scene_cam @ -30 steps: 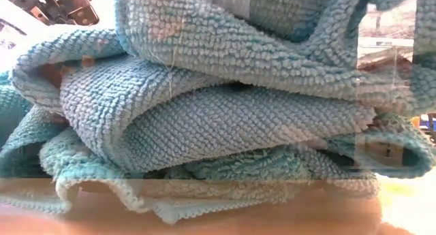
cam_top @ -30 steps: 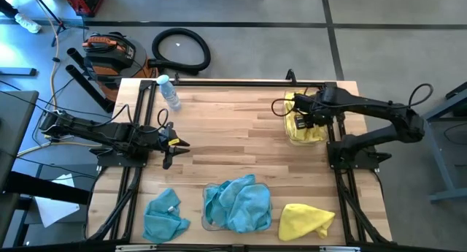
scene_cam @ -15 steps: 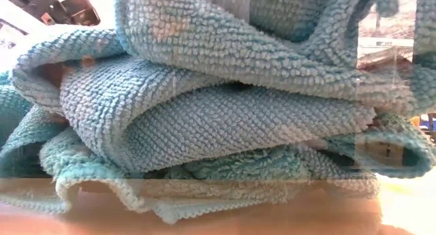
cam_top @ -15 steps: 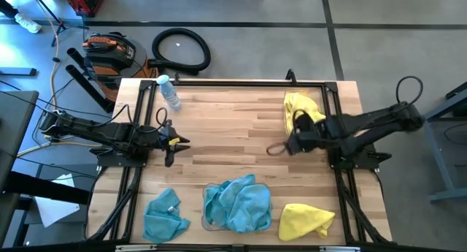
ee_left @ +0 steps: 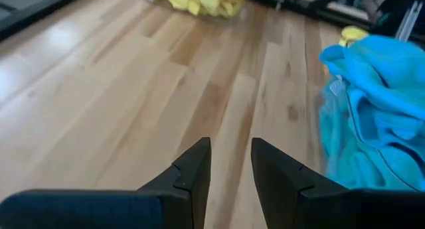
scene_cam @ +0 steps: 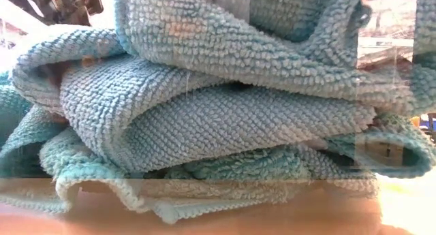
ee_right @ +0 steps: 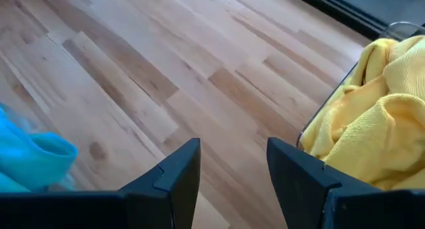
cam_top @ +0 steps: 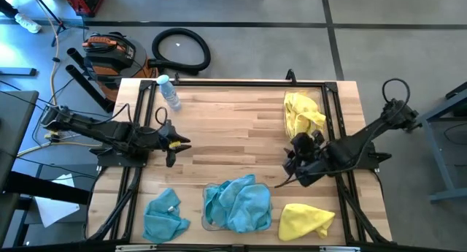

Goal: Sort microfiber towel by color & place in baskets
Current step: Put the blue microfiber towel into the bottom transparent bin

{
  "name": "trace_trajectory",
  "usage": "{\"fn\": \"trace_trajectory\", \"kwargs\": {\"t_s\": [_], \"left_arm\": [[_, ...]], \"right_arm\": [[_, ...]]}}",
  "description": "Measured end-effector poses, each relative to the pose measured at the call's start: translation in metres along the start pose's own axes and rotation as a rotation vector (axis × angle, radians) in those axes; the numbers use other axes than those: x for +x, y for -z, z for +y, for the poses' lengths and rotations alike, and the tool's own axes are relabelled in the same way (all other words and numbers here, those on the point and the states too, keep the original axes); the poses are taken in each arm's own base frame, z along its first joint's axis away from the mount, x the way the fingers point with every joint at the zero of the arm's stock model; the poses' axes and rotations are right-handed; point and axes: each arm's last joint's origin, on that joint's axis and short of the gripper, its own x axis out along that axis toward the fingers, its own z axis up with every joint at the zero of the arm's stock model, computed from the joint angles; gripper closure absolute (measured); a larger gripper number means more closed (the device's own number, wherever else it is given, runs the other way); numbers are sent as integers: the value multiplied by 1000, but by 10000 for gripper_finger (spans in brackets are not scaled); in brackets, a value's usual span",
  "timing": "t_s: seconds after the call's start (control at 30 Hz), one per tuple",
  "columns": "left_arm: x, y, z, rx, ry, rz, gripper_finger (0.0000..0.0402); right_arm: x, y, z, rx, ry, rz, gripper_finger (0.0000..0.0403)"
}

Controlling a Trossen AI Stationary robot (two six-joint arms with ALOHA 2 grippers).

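Overhead: wooden table (cam_top: pixel 233 128). Right gripper (cam_top: pixel 298 166) hovers high over bare wood at table's right side, between yellow towels heaped in clear basket (cam_top: pixel 303 115) near far right edge and loose yellow towel (cam_top: pixel 305 220) at near edge; fingers apart, nothing between them. Left gripper (cam_top: pixel 174 143) waits at left side, fingers slightly apart, empty. Teal towel pile in second basket (cam_top: pixel 237 203) sits near edge, centre. Separate teal towel (cam_top: pixel 165 215) lies left of it. Water bottle (cam_top: pixel 169 91) lies at far left corner.

Heaped teal towels (scene_cam: pixel 225 119) filling view, perhaps inside a clear basket (scene_cam: pixel 381 58)
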Motion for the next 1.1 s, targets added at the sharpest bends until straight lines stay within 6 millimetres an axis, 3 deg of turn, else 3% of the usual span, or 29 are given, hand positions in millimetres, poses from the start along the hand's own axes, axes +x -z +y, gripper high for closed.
{"fn": "trace_trajectory", "kwargs": {"t_s": [0.33,0.5,0.7,0.93,1.1], "left_arm": [[-2,-30,-43,11,-104,312,305],[-2,-33,-65,-63,-177,553,305],[7,-12,-89,-176,-213,783,305],[8,20,-118,-305,-243,1036,305],[4,39,-141,-410,-248,1066,305]], "right_arm": [[25,30,32,-165,76,61,234],[22,48,45,-278,33,60,234],[14,60,50,-336,-12,1,235],[41,91,43,-279,-162,-39,273],[49,99,31,-245,-242,-73,286]]}}
